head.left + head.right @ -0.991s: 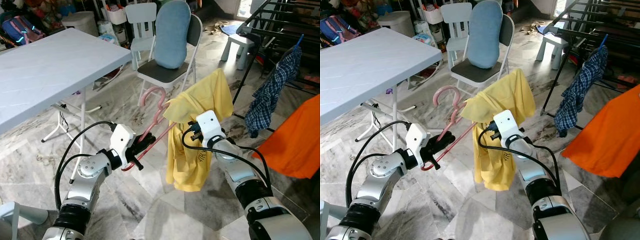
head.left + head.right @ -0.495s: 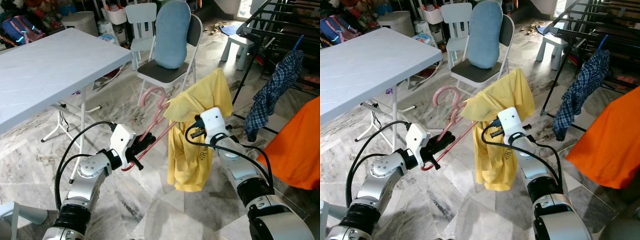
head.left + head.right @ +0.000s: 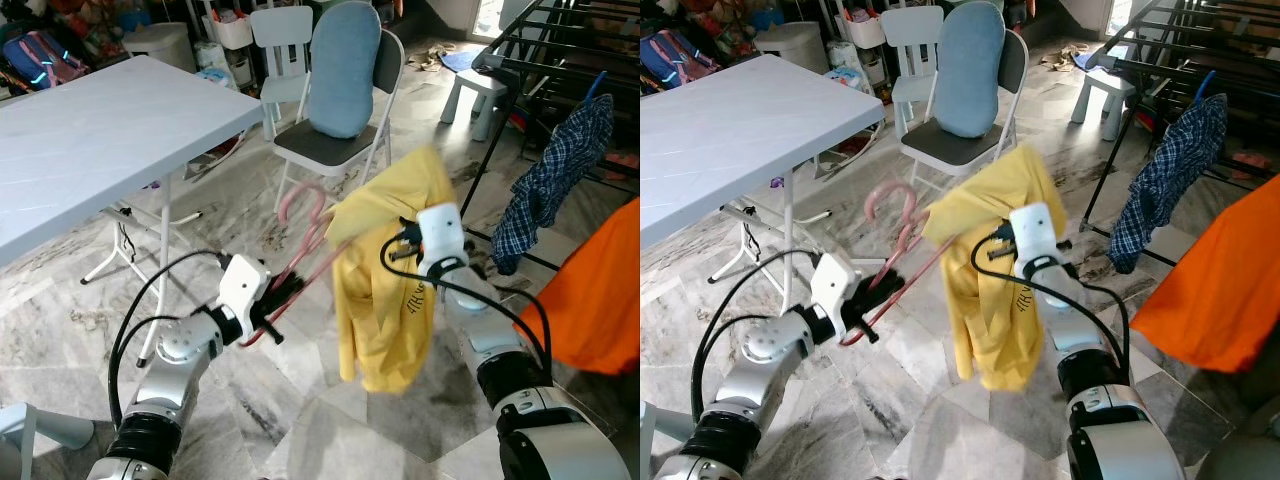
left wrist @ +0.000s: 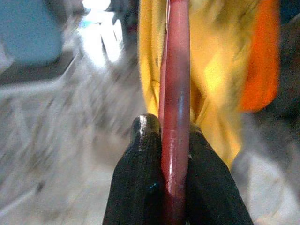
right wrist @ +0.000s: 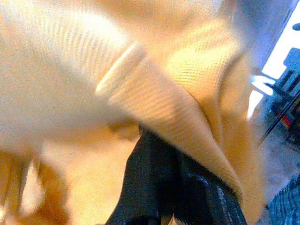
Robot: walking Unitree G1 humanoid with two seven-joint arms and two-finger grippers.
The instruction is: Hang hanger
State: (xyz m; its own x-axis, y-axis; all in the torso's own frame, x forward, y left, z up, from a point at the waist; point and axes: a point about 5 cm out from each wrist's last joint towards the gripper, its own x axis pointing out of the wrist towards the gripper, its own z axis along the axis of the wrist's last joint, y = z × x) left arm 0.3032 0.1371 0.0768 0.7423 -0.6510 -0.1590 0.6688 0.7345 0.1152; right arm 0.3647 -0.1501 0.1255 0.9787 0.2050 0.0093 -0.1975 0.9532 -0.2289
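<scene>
A pink plastic hanger (image 3: 305,250) slants up from my left gripper (image 3: 272,298), which is shut on its lower bar; the wrist view shows both fingers (image 4: 140,178) pressed against the pink bar (image 4: 174,93). Its hook (image 3: 300,200) curls at the top. A yellow shirt (image 3: 385,270) hangs over the hanger's far end and droops in folds. My right gripper (image 5: 164,197) is buried in the yellow fabric (image 5: 140,84), shut on the shirt, behind its white wrist block (image 3: 437,232). A dark drying rack (image 3: 560,60) stands at the back right.
A white folding table (image 3: 100,130) fills the left. A grey folding chair (image 3: 330,145) with a blue cushion (image 3: 343,65) stands behind the hanger. A plaid shirt (image 3: 555,175) and an orange garment (image 3: 600,290) hang at the right. Marble floor lies below.
My right arm has lifted and moved right with the shirt, pulling the yellow cloth. The left gripper and hanger stayed nearly in place. The plaid shirt has swung.
</scene>
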